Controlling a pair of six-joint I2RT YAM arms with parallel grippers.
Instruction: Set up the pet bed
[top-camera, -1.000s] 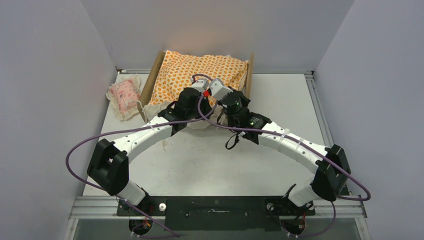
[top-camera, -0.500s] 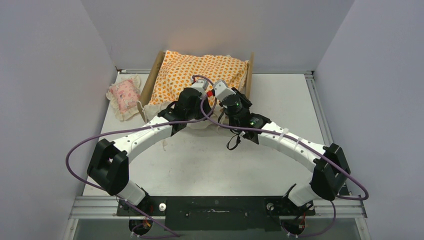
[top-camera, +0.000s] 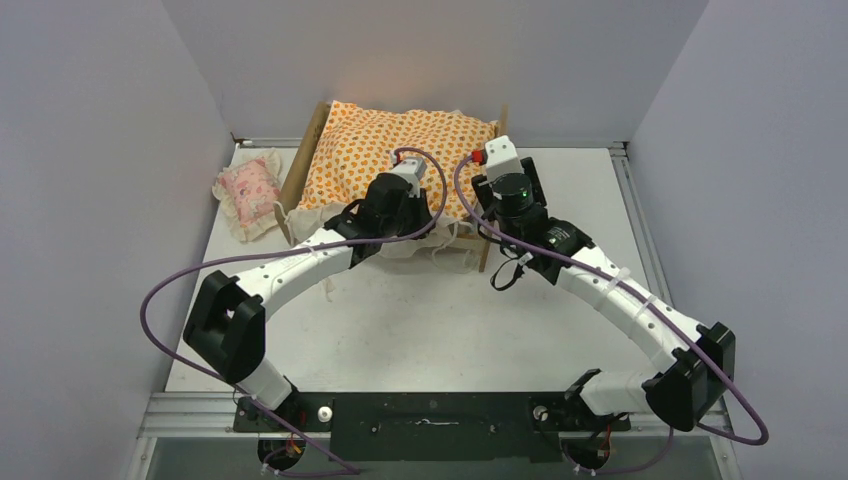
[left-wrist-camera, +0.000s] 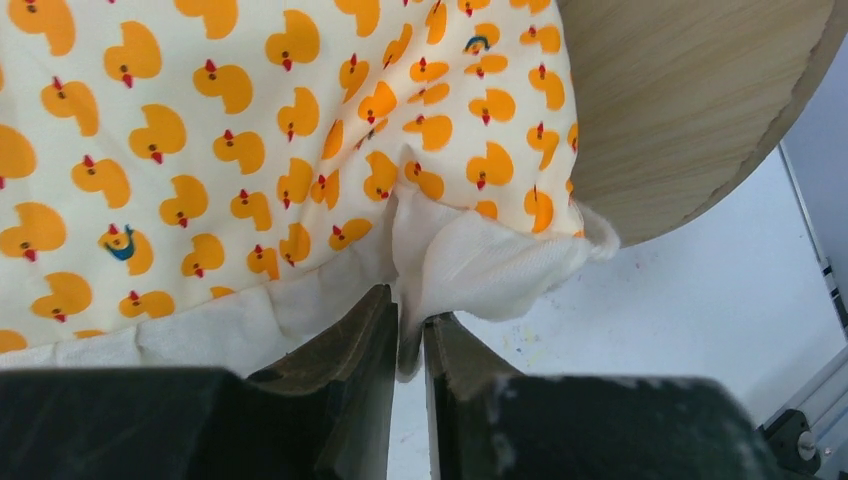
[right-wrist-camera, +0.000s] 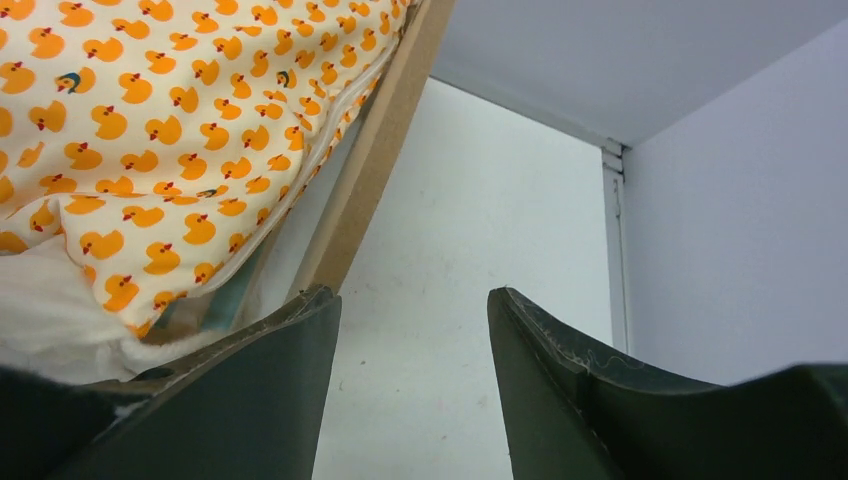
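Note:
The pet bed, a light plywood frame, stands at the table's back with its boards at left and right. An orange duck-print cushion with a white ruffle lies over it. My left gripper is at the cushion's near edge, just opening around a fold of the white ruffle, beside the rounded wooden board. My right gripper hangs open and empty over bare table, just right of the bed's wooden rail. The cushion lies left of that rail.
A small pink frilled pillow lies on the table left of the bed. Grey walls close in on the left, back and right. Both arms reach in from the near edge, their purple cables looping outward.
My right gripper let go of the cushion's near edge, opened, and swung right to the bed's right board. The left gripper stayed on the ruffle, shifting only slightly.

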